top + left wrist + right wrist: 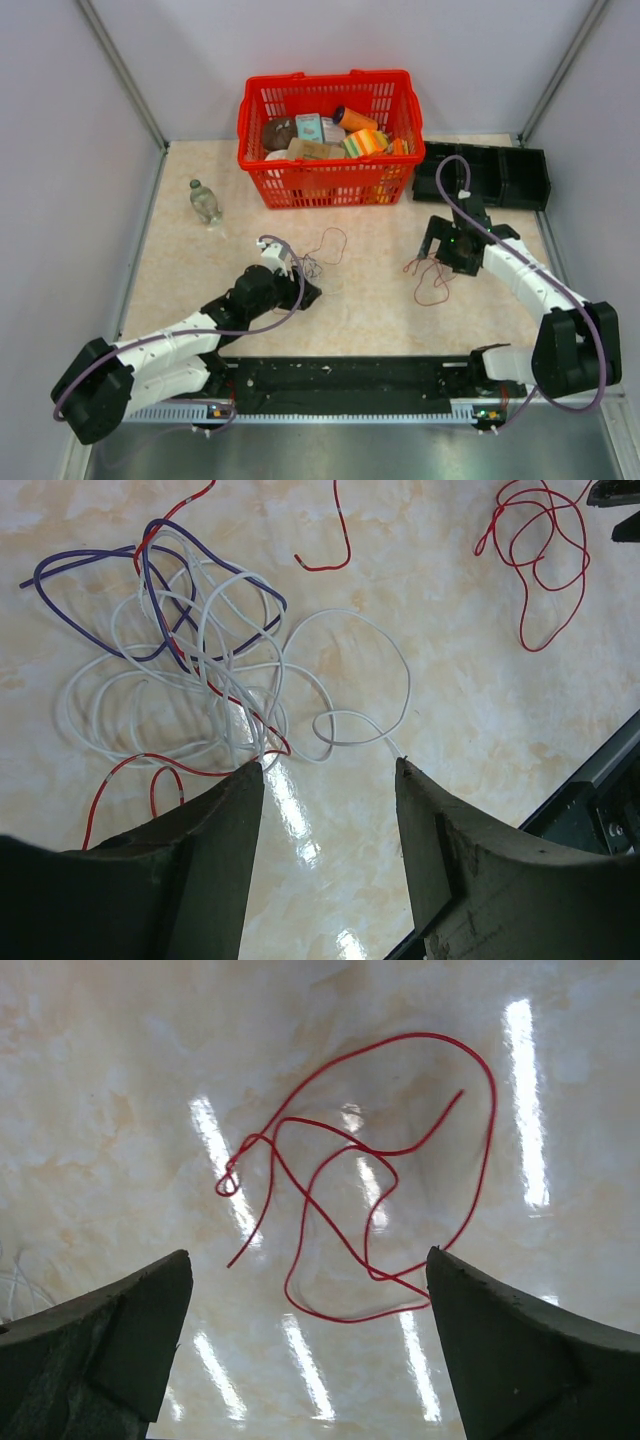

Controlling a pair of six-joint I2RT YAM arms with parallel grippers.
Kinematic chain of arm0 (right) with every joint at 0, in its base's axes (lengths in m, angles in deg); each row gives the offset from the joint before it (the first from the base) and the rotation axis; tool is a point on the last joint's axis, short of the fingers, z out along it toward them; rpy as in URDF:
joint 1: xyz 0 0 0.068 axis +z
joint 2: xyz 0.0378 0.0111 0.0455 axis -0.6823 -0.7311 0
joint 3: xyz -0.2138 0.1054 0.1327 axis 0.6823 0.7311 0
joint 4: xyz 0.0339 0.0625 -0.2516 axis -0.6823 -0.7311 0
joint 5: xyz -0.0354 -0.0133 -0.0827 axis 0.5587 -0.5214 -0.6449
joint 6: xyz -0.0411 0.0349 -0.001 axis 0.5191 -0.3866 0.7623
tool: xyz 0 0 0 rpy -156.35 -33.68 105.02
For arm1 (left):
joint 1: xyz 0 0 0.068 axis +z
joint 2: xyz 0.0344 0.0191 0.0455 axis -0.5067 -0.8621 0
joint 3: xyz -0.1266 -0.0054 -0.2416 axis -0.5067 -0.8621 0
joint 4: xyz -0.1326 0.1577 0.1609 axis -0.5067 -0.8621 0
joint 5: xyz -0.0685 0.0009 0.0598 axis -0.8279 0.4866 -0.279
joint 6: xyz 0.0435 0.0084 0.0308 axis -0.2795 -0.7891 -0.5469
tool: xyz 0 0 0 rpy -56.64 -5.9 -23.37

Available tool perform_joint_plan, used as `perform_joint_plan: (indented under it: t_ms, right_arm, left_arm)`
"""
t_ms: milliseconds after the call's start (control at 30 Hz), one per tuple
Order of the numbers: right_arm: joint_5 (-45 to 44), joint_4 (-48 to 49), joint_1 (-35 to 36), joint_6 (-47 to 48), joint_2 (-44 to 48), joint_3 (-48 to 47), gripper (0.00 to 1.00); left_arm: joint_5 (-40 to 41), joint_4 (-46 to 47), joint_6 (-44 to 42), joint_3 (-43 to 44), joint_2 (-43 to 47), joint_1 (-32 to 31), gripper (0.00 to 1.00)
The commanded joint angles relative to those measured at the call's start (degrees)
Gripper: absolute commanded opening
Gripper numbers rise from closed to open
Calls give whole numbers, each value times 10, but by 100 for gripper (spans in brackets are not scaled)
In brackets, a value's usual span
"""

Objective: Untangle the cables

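Cables (205, 655) lie knotted, white, purple and red, on the table (370, 310) just ahead of your left claw (325, 765), which is open and empty; pinch only the outer white loop (407, 685). Your right claw (308, 1255), spread wide and holding nothing, hangs over a separate red cable (383, 1152).

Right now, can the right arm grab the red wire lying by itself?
Probably yes. The right gripper hangs open right above the lone red wire, which lies loose on the table with nothing covering it.
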Motion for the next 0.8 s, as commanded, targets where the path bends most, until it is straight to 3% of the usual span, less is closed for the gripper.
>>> perform_joint_plan:
  t_ms: [0,300,567,767]
  right_arm:
    - [-34,-17,-29,-42,19,12,99]
    - [-27,9,-32,-50,-24,37,99]
    - [-73,96,-33,-116,-51,60,77]
    - [-91,108,-27,-137,-94,39,74]
  left_arm:
    - [-4,32,-4,3,-3,1,59]
    - [-6,33,-4,1,-2,1,59]
    - [-4,36,-4,-6,11,1,59]
    - [0,38,-3,-7,12,1,62]
